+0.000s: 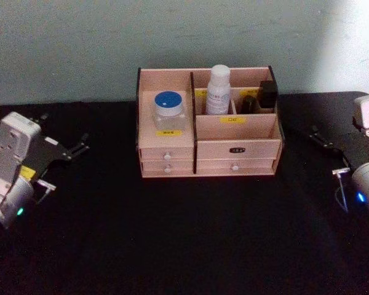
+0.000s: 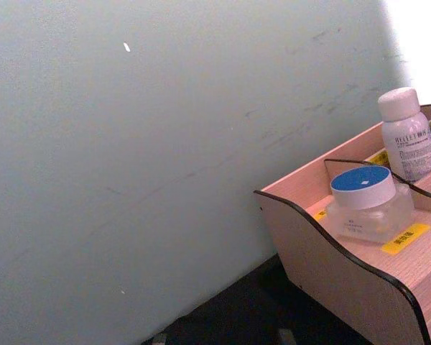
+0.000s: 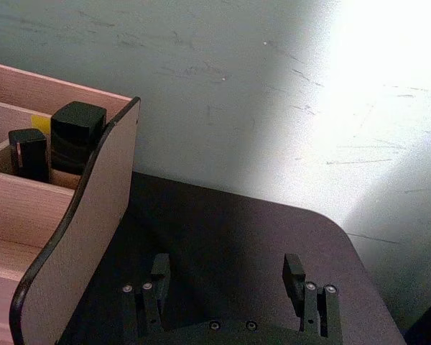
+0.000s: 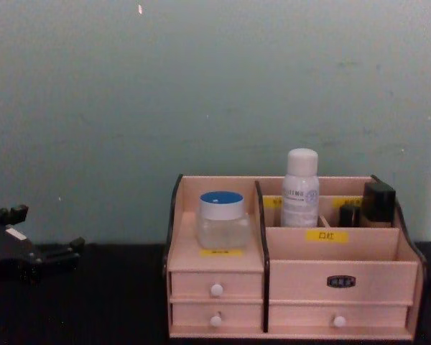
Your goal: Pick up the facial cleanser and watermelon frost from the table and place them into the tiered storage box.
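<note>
Facial cleanser (image 1: pixel 219 89) stands upright in a rear compartment of the tiered storage box (image 1: pixel 234 149), just right of the box's central divider, its rounded white cap rising above the back wall. In the chest view we see its grey print facing forward. Watermelon frost (image 1: pixel 169 111) sits on the raised left-hand shelf of the box, blue-topped lid up, directly behind a yellow label (image 1: pixel 169 131) on the shelf's front lip. We see the two items apart, separated by the divider. Two small dark bottles (image 1: pixel 262 96) occupy the rear compartment at the box's right end, the taller one to the right of the shorter.

Our left tool (image 1: pixel 80 146) hovers over the black counter (image 1: pixel 184 239) to the left of the box, well apart from it; its dark fingers (image 1: pixel 77 149) point toward the box and are wide open with nothing between them. Our right tool (image 3: pixel 226 277) is at the counter's right side, also well apart from the box; in the right wrist view its two fingers (image 3: pixel 293 272) are spread wide and hold nothing, with the box's curved black-edged side panel just beside them.

Below the shelves, the box's front shows small drawers with white knobs (image 4: pixel 216 290). A pale green wall (image 4: pixel 215 86) stands behind the counter.
</note>
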